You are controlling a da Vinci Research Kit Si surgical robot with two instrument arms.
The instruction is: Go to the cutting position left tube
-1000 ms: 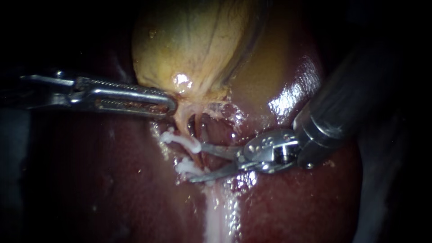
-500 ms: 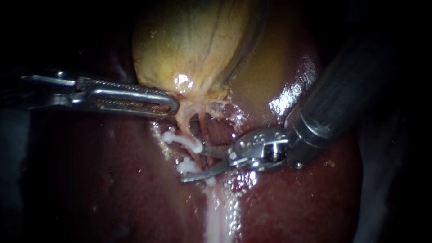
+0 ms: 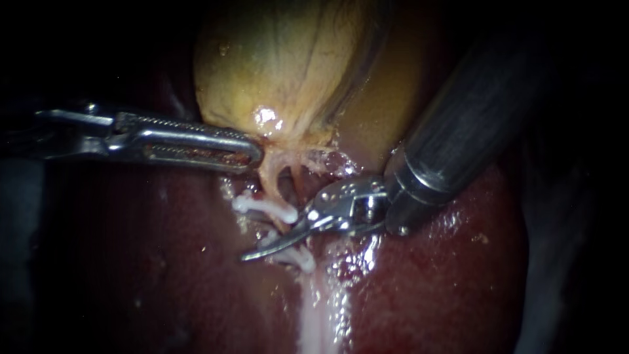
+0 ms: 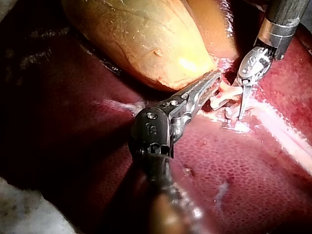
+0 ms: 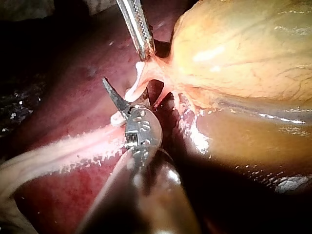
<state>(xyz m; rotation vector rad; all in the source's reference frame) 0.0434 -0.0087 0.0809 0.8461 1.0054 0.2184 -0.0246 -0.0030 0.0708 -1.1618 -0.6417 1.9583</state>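
The yellow gallbladder (image 3: 282, 65) lies on dark red liver (image 3: 164, 262). At its neck my left instrument (image 3: 251, 155) is shut on the tissue and holds it taut. Two thin tubes run down from the neck; the left tube (image 3: 267, 180) carries two white clips (image 3: 262, 206), (image 3: 298, 259). My right instrument (image 3: 252, 252) has curved blades. One blade lies across the left tube between the clips, and the other stands open behind it. In the left wrist view its blades (image 4: 242, 111) point down between the clips. In the right wrist view one blade (image 5: 111, 90) rises beside the tube.
A pale white strip of tissue (image 3: 314, 308) runs down the liver below the clips. The right tube (image 3: 296, 183) stands just right of the left one. The right instrument's thick shaft (image 3: 458, 124) covers the liver at the upper right.
My right instrument has moved left and slightly up, its blades passing from beside the clips to across the left tube, and they are still open. The left instrument has held still.
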